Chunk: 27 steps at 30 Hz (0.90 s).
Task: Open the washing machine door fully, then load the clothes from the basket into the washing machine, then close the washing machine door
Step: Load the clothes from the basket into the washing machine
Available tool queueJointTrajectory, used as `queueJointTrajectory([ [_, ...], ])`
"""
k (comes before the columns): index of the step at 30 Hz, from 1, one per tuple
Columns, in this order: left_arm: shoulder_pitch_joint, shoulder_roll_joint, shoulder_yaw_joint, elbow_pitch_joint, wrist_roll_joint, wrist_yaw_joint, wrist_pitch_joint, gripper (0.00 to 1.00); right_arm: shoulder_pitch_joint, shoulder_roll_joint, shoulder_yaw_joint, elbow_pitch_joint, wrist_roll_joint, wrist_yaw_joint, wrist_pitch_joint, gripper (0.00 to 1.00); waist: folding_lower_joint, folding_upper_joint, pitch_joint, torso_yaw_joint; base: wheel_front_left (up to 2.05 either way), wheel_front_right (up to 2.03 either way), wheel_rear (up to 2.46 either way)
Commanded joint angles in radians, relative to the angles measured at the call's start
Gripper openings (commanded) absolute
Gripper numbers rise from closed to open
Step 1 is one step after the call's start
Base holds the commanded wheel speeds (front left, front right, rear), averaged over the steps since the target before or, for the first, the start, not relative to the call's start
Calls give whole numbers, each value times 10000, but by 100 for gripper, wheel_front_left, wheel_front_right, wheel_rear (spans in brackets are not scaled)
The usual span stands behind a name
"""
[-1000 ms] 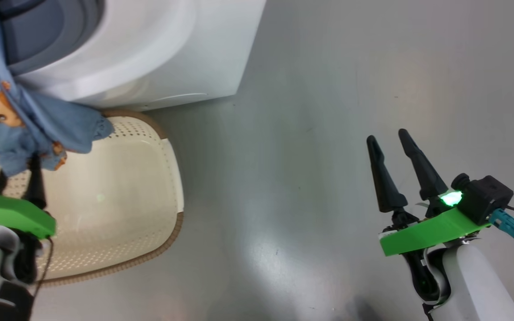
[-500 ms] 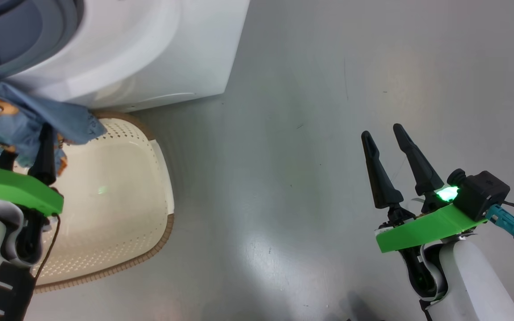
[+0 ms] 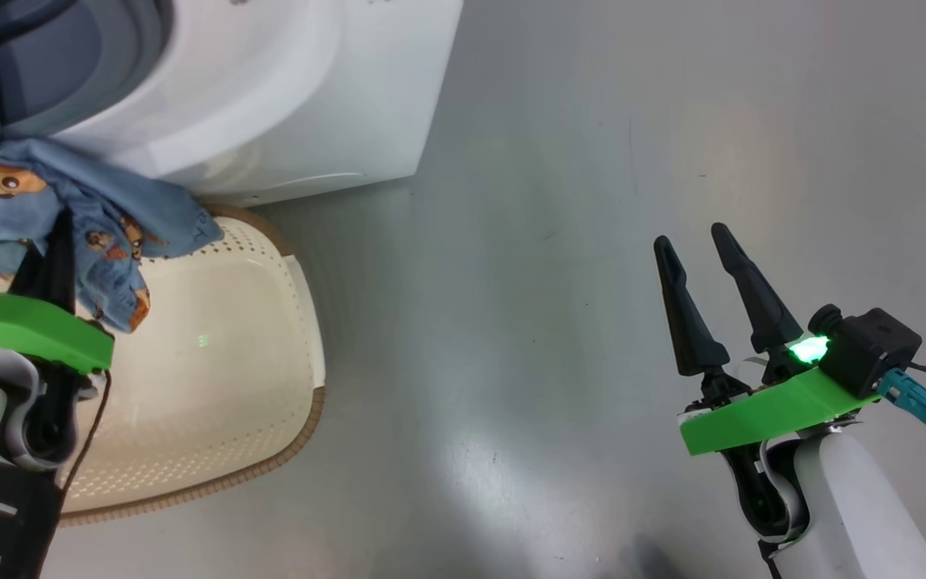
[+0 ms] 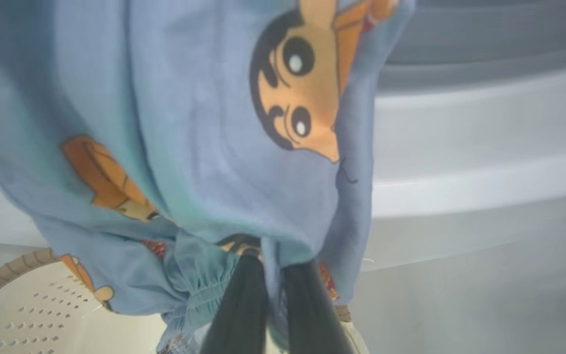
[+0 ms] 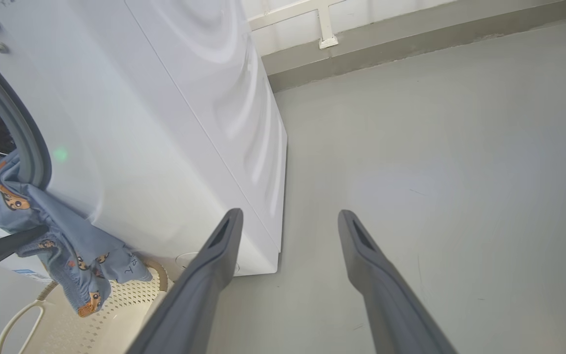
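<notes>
At far left, the clothes [image 3: 5, 161] hang out of the mouth of the washing machine [image 3: 270, 80], draped over its grey gasket [image 5: 30, 142] and down the white front. Their lower folds dangle above the far rim of the basket [image 3: 306, 322], which stands on the floor [image 3: 592, 201] right against the machine's near side. The left gripper [image 4: 274, 275] reaches up into this hanging fabric from the near side, and its two dark fingers are pinched together on a bunched fold near the garment's bottom edge. Well off to the right, over bare floor, the right gripper [image 3: 692, 236] hovers with its fingers spread apart and nothing between them.

Half a second ago the left fingers stood wide apart with the cloth lying loose around them; now they have clamped onto it. The right gripper has kept its open pose.
</notes>
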Motion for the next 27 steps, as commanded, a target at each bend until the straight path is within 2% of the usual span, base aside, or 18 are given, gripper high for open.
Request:
queueJointTrajectory([
  [1,161,351,541,-237,-77,-16,-65,0,150,16,147,-179,-143,16,-48,100,0,0,-41,91,0,0,0],
  [6,489,279,1312,-721,336,-16,-65,0,191,53,67,-184,-136,16,-48,100,0,0,-153,221,0,0,0],
  [11,1064,82,2577,-1745,1014,-16,-65,0,272,81,-4,-180,-118,16,-48,100,0,0,-315,331,0,0,0],
  [17,1453,-127,3528,-2789,1680,-16,-65,0,336,93,-59,-181,-113,16,-48,100,0,0,-427,414,0,0,0],
  [27,1146,-87,4496,-4308,2435,-16,-65,0,347,142,-66,-168,-51,16,-48,100,0,0,-585,343,0,0,0],
])
